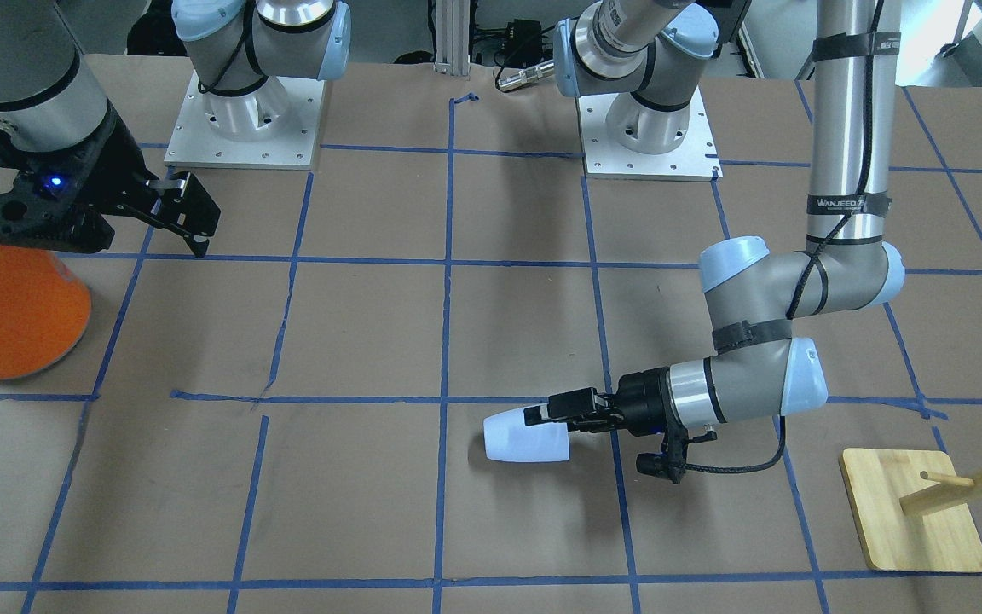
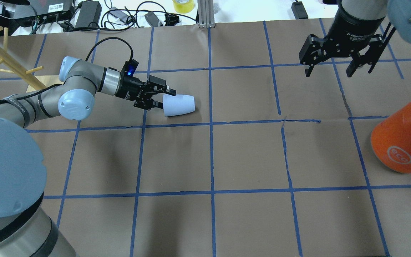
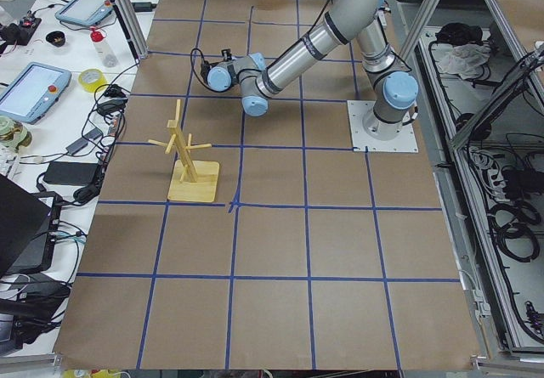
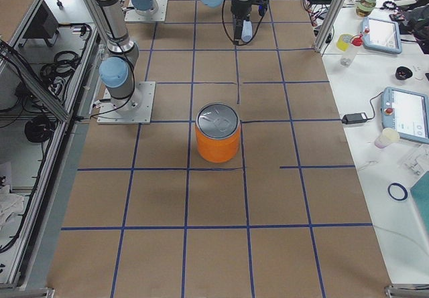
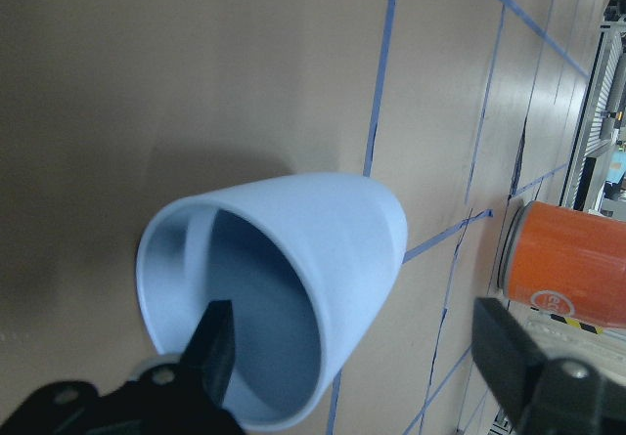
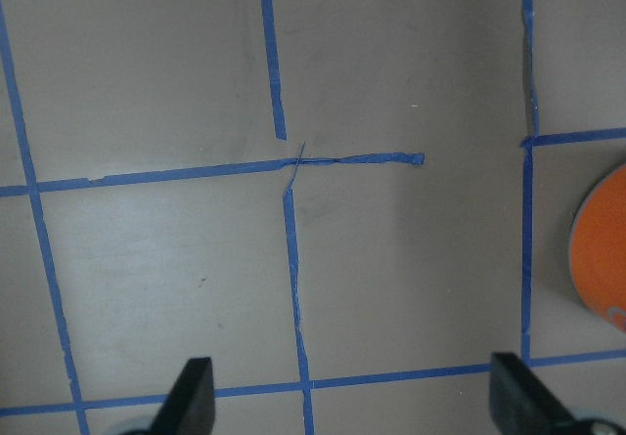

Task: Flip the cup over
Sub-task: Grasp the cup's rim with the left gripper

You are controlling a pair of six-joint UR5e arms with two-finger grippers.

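The pale blue cup (image 2: 179, 105) lies on its side on the brown table, mouth toward my left gripper; it also shows in the front view (image 1: 528, 440). My left gripper (image 2: 162, 97) is open and low at the cup's mouth. In the left wrist view one finger (image 5: 215, 347) sits at the cup's (image 5: 323, 239) darker blue opening and the other finger (image 5: 509, 357) is outside it, so they straddle one wall without clamping it. My right gripper (image 2: 328, 71) is open and empty, hovering far from the cup.
A large orange can (image 2: 401, 139) with a silver top stands near my right arm, also in the front view (image 1: 9, 315). A wooden mug tree (image 1: 913, 507) stands on its base by my left arm. Blue tape lines grid the table.
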